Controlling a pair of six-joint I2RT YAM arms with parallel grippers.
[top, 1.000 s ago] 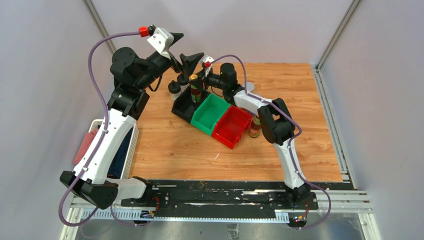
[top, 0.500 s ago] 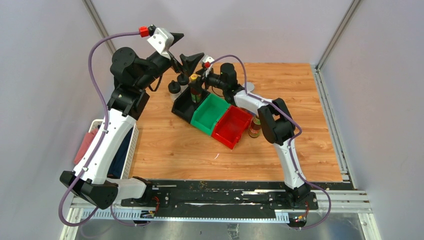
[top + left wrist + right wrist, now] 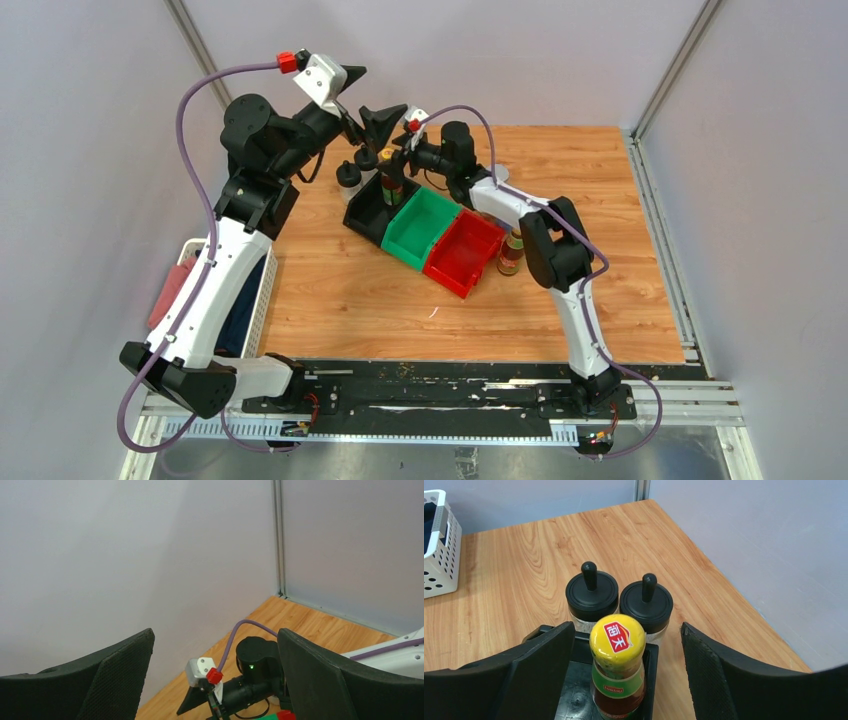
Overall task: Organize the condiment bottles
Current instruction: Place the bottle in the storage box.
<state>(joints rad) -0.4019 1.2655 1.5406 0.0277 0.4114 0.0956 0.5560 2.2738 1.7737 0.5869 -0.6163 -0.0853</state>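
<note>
One dark brown bottle with a yellow cap (image 3: 617, 645) stood upright in the black plastic bin (image 3: 574, 690). Its cap carried a red badge with white characters, and a green band wrapped the neck above the dark reddish-brown body. The right fingers (image 3: 544, 670) flanked it on both sides, spread wide with clear gaps to the cap, and gripped nothing.

Just beyond the bin's end, two squat clear bottles with black knobbed caps (image 3: 591, 592) stood side by side on the wooden tabletop (image 3: 524, 555), their caps almost touching. A white perforated basket (image 3: 439, 545) sat beside the tabletop's left edge.

Seen from above, the black bin lay in a diagonal row with a green bin (image 3: 420, 228) and a red bin (image 3: 462, 252), each against the next. A second dark brown bottle (image 3: 510, 258) stood on the tabletop just beside the red bin, partly hidden by the right arm. The left fingers (image 3: 120, 680) hung high near the back of the tabletop, fully spread and empty.
</note>
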